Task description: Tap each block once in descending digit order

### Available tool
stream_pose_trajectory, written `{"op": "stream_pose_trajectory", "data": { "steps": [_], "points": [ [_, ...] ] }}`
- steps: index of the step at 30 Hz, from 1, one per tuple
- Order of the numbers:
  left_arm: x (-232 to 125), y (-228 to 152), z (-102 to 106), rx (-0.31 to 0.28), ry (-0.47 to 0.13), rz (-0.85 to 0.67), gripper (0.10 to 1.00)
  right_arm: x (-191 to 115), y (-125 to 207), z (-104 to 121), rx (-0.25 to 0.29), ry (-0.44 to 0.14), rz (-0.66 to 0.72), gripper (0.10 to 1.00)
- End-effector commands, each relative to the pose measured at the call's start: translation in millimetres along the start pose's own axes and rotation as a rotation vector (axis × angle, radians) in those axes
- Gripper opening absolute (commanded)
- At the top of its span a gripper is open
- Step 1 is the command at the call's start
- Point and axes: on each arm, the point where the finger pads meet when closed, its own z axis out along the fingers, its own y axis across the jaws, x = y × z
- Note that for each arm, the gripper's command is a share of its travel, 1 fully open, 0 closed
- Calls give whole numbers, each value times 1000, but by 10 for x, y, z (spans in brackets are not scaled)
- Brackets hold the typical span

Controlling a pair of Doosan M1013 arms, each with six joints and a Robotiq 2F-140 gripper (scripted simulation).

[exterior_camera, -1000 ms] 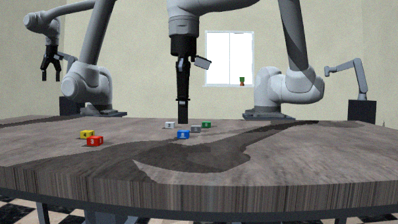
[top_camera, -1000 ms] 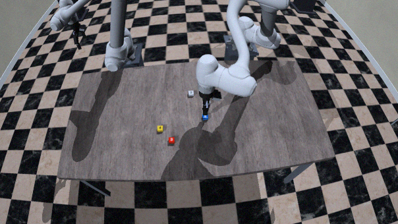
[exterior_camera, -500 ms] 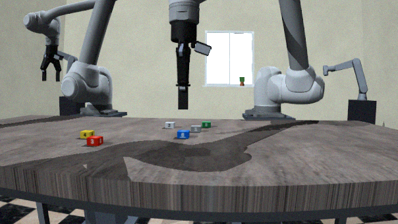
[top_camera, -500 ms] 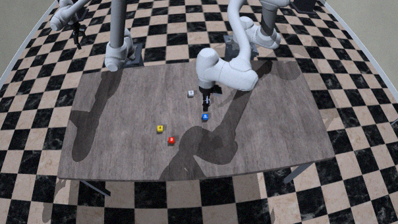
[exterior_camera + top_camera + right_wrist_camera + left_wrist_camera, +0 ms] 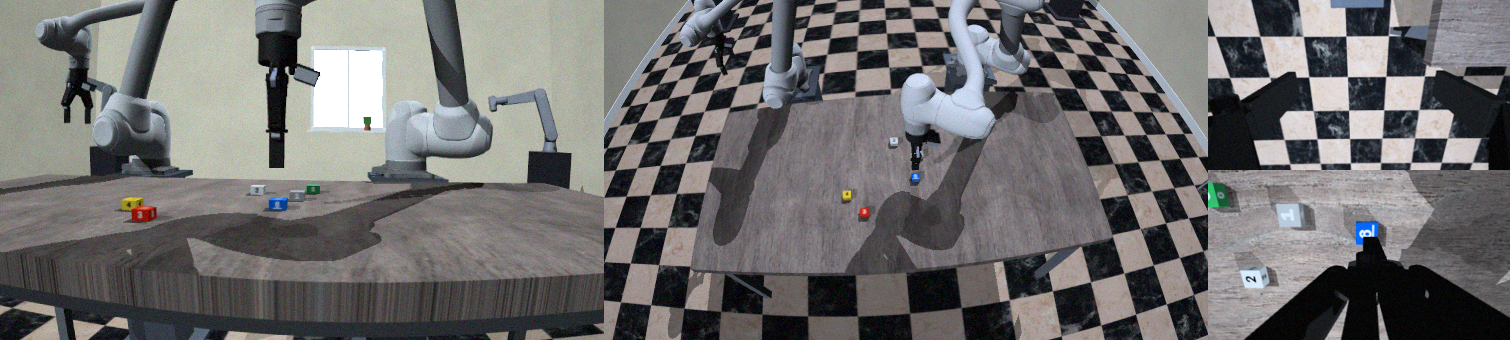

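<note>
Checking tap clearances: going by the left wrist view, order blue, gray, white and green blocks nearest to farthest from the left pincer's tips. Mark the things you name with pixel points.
From the left pincer (image 5: 915,167) (image 5: 276,166) (image 5: 1370,248):
1. Blue block (image 5: 915,177) (image 5: 278,204) (image 5: 1365,228): right by the tips in view.
2. Gray block (image 5: 297,195) (image 5: 1289,215): left of blue.
3. White block (image 5: 894,142) (image 5: 258,190) (image 5: 1253,277): lower left.
4. Green block (image 5: 313,189) (image 5: 1217,195): upper-left edge, cut off.
</note>
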Motion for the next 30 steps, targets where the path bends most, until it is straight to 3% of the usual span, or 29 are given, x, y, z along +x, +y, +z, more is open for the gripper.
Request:
{"op": "stream_pose_trajectory", "data": {
  "steps": [1, 13, 17, 30],
  "points": [
    [-50, 29, -11, -2, 0, 0, 99, -6, 1, -7, -1, -1, 0, 1000],
    [-824, 312, 73, 4, 2, -1, 99, -6, 1, -7, -1, -1, 0, 1000],
    [-929, 345, 86, 4, 2, -1, 99, -6, 1, -7, -1, -1, 0, 1000],
    [-1848, 545, 237, 6, 3, -1, 99, -6, 1, -7, -1, -1, 0, 1000]
  ]
}}
